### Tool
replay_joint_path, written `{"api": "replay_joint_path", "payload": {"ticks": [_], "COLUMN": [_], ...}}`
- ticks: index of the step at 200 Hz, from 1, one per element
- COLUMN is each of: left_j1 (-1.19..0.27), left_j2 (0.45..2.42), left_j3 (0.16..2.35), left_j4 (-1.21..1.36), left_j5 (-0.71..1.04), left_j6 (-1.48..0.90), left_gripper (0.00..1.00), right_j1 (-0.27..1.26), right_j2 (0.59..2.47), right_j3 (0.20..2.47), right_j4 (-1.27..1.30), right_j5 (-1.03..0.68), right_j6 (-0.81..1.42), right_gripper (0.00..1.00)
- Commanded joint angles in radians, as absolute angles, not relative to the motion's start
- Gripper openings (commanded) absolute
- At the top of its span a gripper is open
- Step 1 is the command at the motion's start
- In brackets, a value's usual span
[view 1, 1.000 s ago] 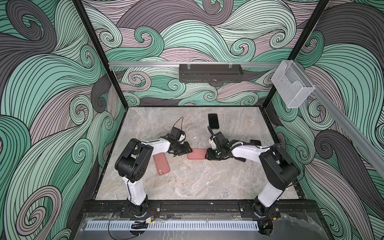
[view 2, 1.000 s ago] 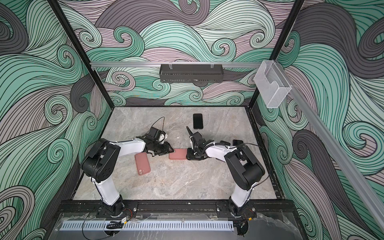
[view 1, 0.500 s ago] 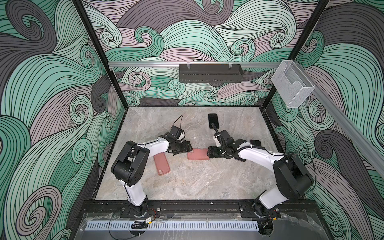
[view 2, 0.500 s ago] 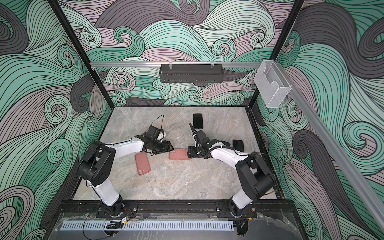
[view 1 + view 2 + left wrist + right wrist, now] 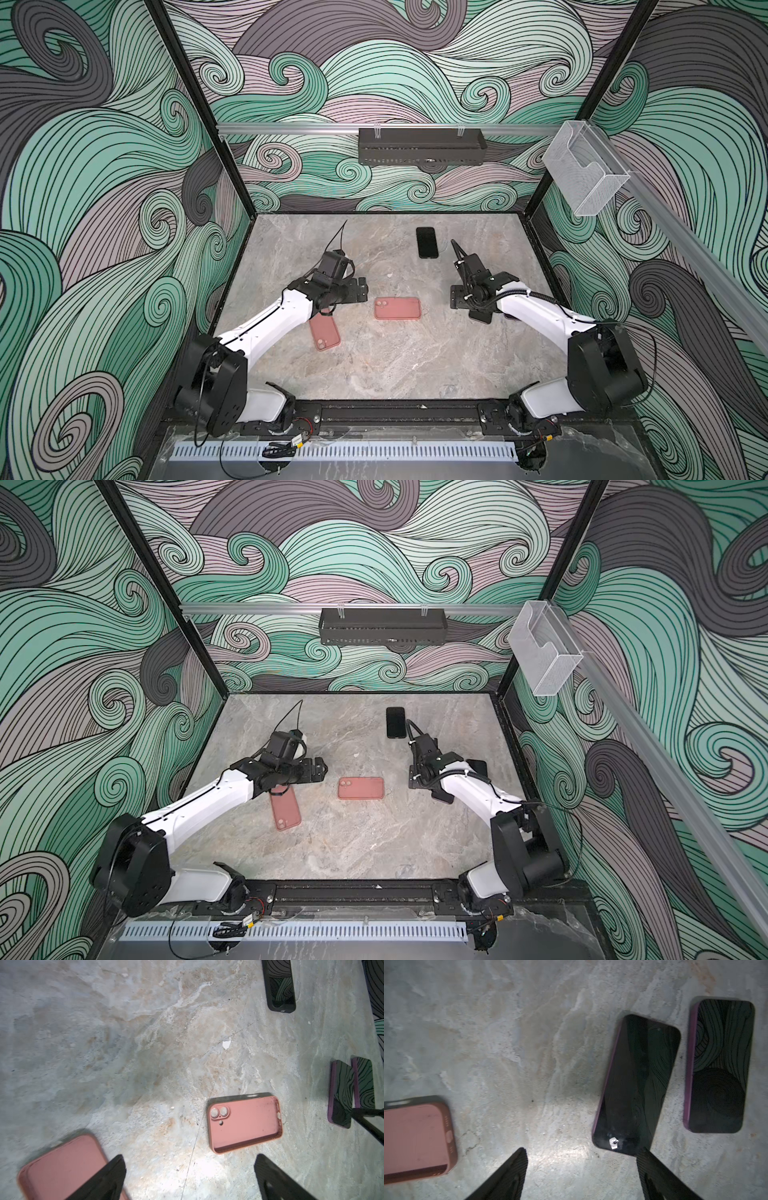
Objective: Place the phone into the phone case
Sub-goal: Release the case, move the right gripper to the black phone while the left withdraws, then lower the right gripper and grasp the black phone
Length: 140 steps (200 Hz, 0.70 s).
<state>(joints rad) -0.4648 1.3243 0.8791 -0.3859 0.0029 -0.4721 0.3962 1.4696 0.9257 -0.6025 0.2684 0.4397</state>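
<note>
Two releases: left gripper (image 5: 362,289) and right gripper (image 5: 456,297) have just spread wide, flanking the pink phone case (image 5: 397,308); I judge it freed but still empty.

My two arms bolt to one black rail (image 5: 399,411); small screw heads show on the black brackets there. On the rail, each arm starts with a white rounded base shell. Just above the rail sits a large black drum-shaped joint housing. Beyond it, my left arm (image 5: 270,324) and right arm (image 5: 536,316) wear smooth white link shells, ending in black wrist joints farthest from the rail. A boxy black camera housing (image 5: 332,266) tops my left wrist, trailing a thin black cable (image 5: 338,237). A thicker black cable (image 5: 536,296) follows my right arm. My left end effector (image 5: 189,1167) and right end effector (image 5: 581,1159) have black, tapered, finely ribbed fingers (image 5: 108,1182).
</note>
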Motion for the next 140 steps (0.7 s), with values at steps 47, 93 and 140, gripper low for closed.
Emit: {"api": "replay_joint_path", "payload": {"ticks": [47,93,140], "left_j1": [-0.443,-0.428,-0.415], "left_j2": [1.188,1.075,1.011], "left_j3": [0.797,0.735,0.684], "left_j4": [-0.473,-0.411,-0.379], "left_j5": [-0.146,-0.12,-0.127], "left_j6": [-0.485,-0.505,-0.495], "left_gripper": [0.99,0.98,0.99], "right_j1": [0.264,0.219,0.18], "right_j2": [1.561,1.633,1.681], "right_j3": [0.958,0.976,0.972], "right_j4": [-0.656,-0.629,-0.581], "right_j5": [0.32,0.256,0.164], "right_j6": [0.456,0.466,0.477], "right_gripper": [0.87,0.95,0.95]}}
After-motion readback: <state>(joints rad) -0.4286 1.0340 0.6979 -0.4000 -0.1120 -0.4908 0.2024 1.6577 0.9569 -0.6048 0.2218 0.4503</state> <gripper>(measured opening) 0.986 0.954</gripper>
